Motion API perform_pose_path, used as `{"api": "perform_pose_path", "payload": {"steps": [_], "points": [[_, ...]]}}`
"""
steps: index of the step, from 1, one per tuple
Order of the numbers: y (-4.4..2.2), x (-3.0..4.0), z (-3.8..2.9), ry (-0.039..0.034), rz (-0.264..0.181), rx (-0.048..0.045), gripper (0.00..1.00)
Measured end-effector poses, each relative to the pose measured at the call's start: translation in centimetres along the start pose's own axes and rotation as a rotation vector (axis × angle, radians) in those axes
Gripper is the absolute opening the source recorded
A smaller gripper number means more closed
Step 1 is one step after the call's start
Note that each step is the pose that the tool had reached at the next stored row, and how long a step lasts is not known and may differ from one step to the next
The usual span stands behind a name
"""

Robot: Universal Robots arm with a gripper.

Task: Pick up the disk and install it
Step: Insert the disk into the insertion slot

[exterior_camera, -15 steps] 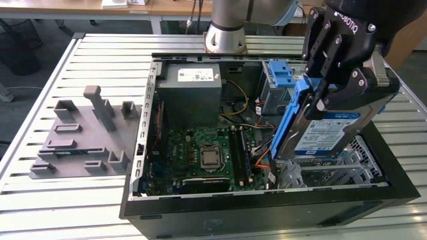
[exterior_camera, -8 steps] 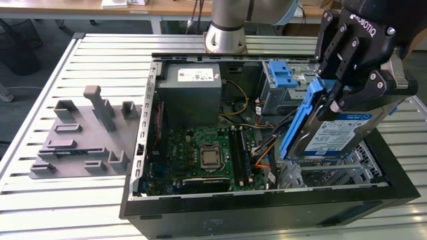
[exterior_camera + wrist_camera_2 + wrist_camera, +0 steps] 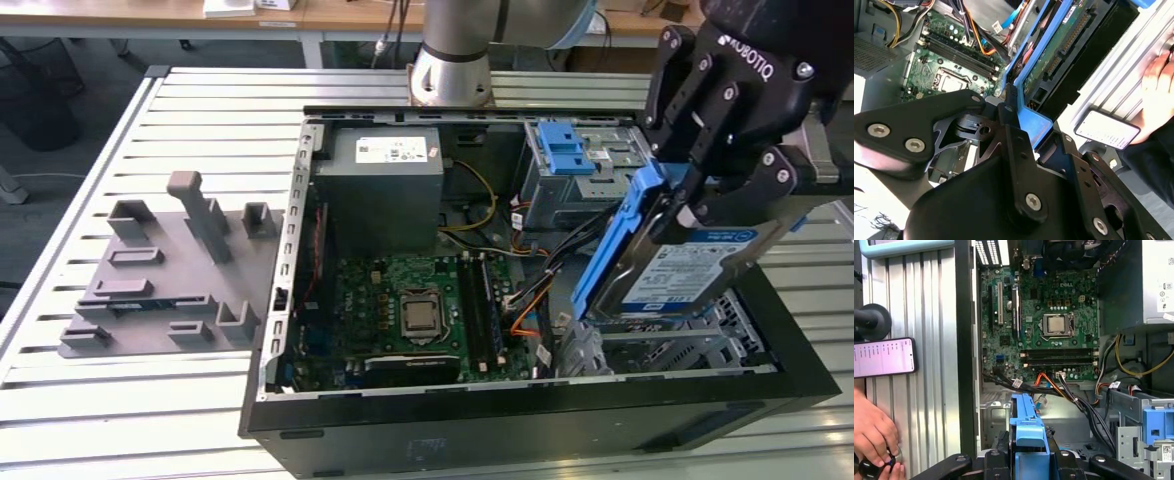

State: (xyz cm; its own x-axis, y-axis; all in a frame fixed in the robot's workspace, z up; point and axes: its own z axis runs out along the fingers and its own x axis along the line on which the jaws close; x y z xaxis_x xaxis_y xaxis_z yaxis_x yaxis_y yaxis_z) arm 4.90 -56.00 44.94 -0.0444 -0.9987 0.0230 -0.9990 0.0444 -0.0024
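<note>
My black gripper [image 3: 697, 205] is shut on the disk [image 3: 701, 272], a silver drive with a blue-and-white label in a blue bracket [image 3: 617, 250]. In the exterior view the disk hangs steeply tilted, on edge, over the empty metal drive cage [image 3: 667, 345] at the front of the open computer case, on that view's right. Its lower end is at the cage's top. In the second wrist view the fingers [image 3: 1010, 107] clamp the blue bracket [image 3: 1030, 125], and the disk's green circuit board [image 3: 1061, 47] faces the camera. In the first wrist view the bracket [image 3: 1029, 437] sits between the gripper's jaws.
The open case [image 3: 287, 300] holds a motherboard [image 3: 414, 310], a power supply [image 3: 387, 185], loose cables [image 3: 527, 300] and a grey drive bay with a blue latch [image 3: 571, 150]. A grey fixture [image 3: 160, 275] lies at the exterior view's left. A phone [image 3: 884, 357] and a person's hand [image 3: 874, 432] rest beside the case.
</note>
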Motion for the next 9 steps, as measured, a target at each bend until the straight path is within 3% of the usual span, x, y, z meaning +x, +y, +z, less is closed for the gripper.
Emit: {"api": "perform_pose_path", "payload": {"steps": [9], "points": [[-0.90, -0.08, 0.16, 0.0000, -0.002, 0.0001, 0.36]]}}
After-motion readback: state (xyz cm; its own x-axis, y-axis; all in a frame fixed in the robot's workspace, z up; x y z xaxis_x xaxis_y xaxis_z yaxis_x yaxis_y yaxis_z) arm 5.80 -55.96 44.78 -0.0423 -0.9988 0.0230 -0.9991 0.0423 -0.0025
